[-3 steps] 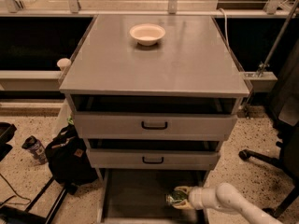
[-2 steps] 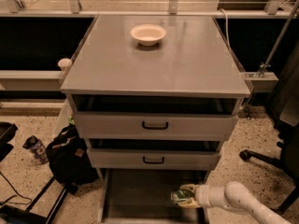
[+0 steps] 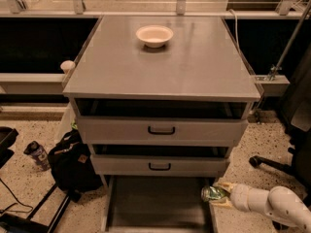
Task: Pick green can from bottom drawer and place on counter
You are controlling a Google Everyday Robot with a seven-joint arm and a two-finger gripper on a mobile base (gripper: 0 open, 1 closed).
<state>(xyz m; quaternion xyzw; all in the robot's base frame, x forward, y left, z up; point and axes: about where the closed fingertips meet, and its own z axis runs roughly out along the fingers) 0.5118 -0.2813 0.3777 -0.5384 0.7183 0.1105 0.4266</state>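
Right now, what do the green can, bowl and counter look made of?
green can: likely metal, glossy, with bright glints; the gripper holds it at the right edge of the bottom drawer.
bowl: matte cream; paper or ceramic, unclear.
counter: matte grey with a soft sheen; laminate or painted.

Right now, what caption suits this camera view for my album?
Gripper holds green can at the right edge of the open bottom drawer, below the counter with a white bowl.

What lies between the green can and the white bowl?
Camera view: the two upper drawer fronts, then bare counter up to the white bowl. The hand holds the green can over the bottom drawer's right edge.
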